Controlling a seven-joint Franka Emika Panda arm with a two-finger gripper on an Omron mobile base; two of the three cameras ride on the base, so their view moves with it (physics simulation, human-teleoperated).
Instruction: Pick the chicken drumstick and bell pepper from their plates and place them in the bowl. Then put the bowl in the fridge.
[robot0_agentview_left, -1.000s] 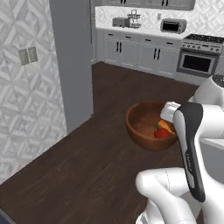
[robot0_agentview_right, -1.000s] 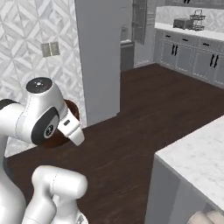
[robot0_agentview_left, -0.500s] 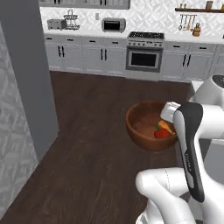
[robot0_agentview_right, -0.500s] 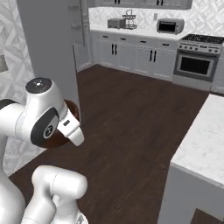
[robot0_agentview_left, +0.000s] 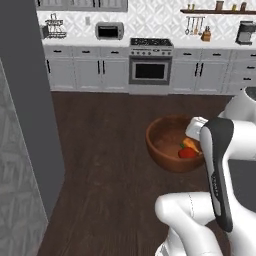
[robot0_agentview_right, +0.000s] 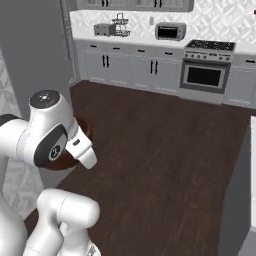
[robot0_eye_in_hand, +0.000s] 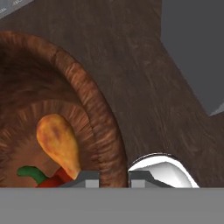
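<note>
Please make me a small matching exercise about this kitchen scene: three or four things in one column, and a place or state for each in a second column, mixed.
Things:
1. chicken drumstick
2. bowl
3. gripper
4. oven

Places or states:
A. set in the cabinets at the far wall
B. shut on the bowl's rim
C. lying inside the bowl
D. carried above the dark floor

Pairs: 1-C, 2-D, 3-B, 4-A

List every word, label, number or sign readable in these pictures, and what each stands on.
None can be read.
Microwave: front bears no legible marking.
Oven: no readable dial or brand.
Bowl, chicken drumstick, bell pepper: no print.
</note>
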